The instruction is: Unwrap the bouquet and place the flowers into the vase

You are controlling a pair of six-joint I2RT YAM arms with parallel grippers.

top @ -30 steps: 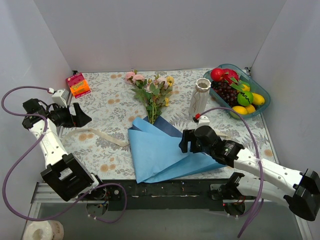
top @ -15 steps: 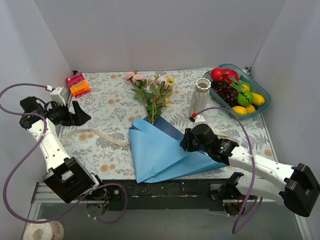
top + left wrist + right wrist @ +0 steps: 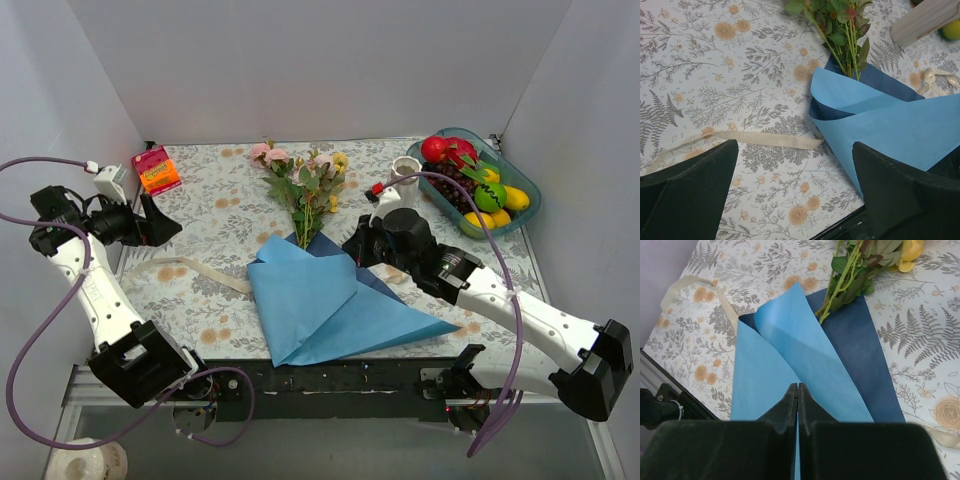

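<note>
The flowers (image 3: 300, 185) lie flat on the table, pink and yellow heads toward the back, their stems (image 3: 842, 280) resting on the opened light blue paper (image 3: 320, 310). My right gripper (image 3: 798, 386) is shut on a raised fold of that paper (image 3: 790, 340), held above the sheet's right side (image 3: 352, 252). Only the rim of the white vase (image 3: 405, 170) shows behind the right arm. The cream ribbon (image 3: 200, 270) lies loose to the left of the paper. My left gripper (image 3: 160, 222) hovers open at the far left with nothing in it (image 3: 795, 190).
A teal basket (image 3: 525, 205) of toy fruit stands at the back right. A pink and orange box (image 3: 156, 168) sits at the back left. The table's front edge (image 3: 850, 230) runs just below the paper.
The right gripper closed on the paper and moved back and left, lifting the flap. The left arm rose slightly and stayed open.
</note>
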